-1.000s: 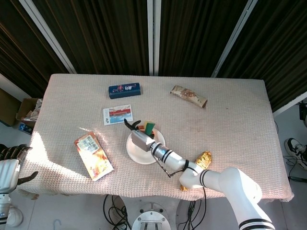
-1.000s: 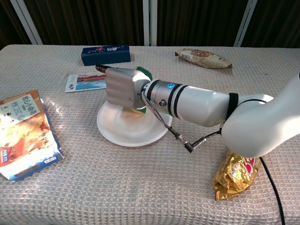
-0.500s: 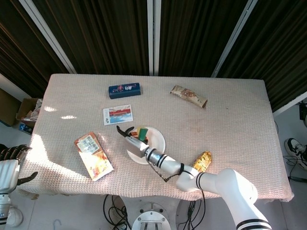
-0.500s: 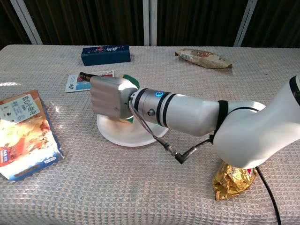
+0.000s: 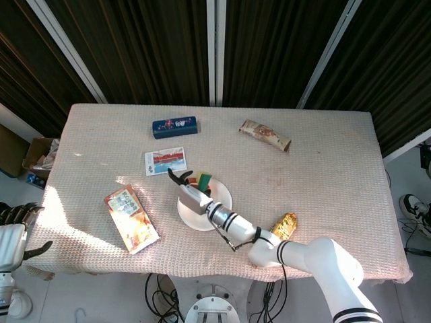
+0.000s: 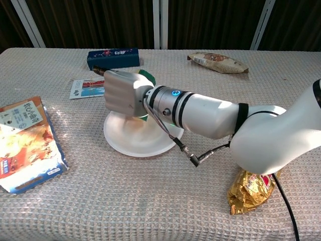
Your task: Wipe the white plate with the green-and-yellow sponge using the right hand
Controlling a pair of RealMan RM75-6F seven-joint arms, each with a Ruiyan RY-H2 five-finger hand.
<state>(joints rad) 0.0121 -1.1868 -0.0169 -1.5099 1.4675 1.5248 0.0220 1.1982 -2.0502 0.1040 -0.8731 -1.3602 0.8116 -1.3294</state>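
Observation:
The white plate (image 5: 217, 202) (image 6: 135, 142) lies near the middle of the table. My right hand (image 5: 188, 190) (image 6: 123, 93) hovers over the plate's far left part and grips the green-and-yellow sponge (image 5: 203, 182) (image 6: 147, 77), of which only a green edge shows past the fingers in the chest view. I cannot tell whether the sponge touches the plate. My left hand (image 5: 15, 232) hangs off the table's left front corner, fingers apart, holding nothing.
A blue box (image 5: 174, 126) and a picture card (image 5: 165, 161) lie behind the plate. An orange snack pack (image 5: 131, 218) lies to the left, a gold foil packet (image 5: 283, 225) to the right, a brown wrapper (image 5: 265, 134) far right back.
The right hand with the sponge swept left across the plate, then came back a little to the right and rose slightly. The left hand stayed put.

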